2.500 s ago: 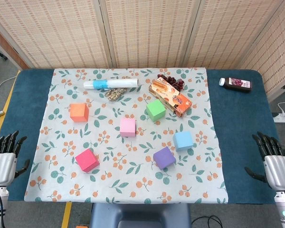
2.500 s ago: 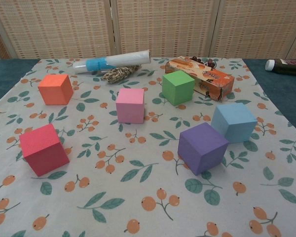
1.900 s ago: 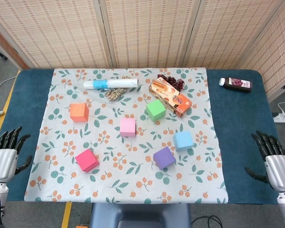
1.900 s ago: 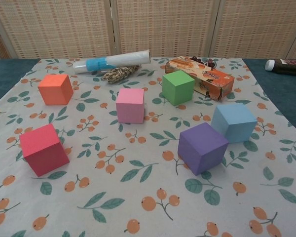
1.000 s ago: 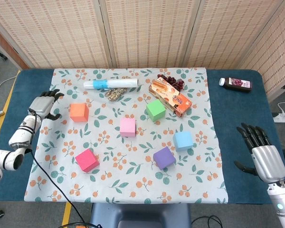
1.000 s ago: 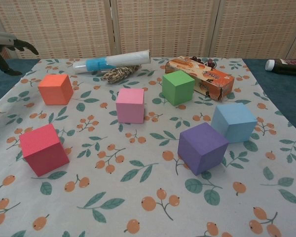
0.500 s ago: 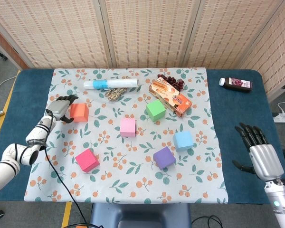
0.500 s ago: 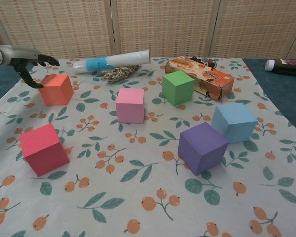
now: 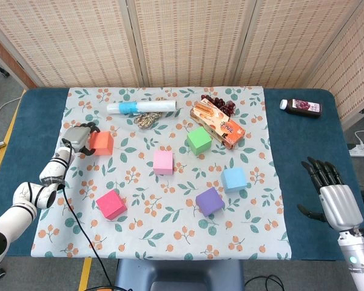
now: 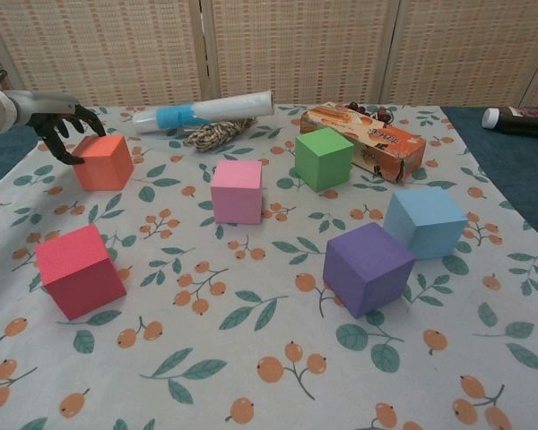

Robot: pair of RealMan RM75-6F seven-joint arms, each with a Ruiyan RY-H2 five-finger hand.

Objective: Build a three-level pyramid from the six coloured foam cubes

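Six foam cubes lie apart on the floral cloth (image 9: 170, 236), none stacked. The orange cube (image 9: 102, 143) (image 10: 103, 162) is at the back left. My left hand (image 9: 79, 137) (image 10: 58, 116) is at its left side, fingers curved over its top left edge, thumb low beside it; no firm grip shows. The pink cube (image 9: 163, 162) (image 10: 237, 191) sits mid-cloth and the green cube (image 9: 199, 140) (image 10: 324, 159) behind it to the right. The light blue cube (image 9: 234, 179) (image 10: 425, 222) and purple cube (image 9: 209, 201) (image 10: 368, 268) are at the right, the magenta cube (image 9: 111, 204) (image 10: 79, 270) at the front left. My right hand (image 9: 330, 197) hovers off the cloth at the right, fingers spread, holding nothing.
Along the back of the cloth lie a white roll with a blue band (image 9: 142, 107), a twine bundle (image 9: 147, 119), an orange snack box (image 9: 218, 123) and dark berries (image 9: 221, 104). A dark juice bottle (image 9: 301, 107) lies on the blue table at the back right.
My left hand has come in from the table's left edge to the orange cube and curled its fingers over it. The right hand has drifted slightly. No cube has moved.
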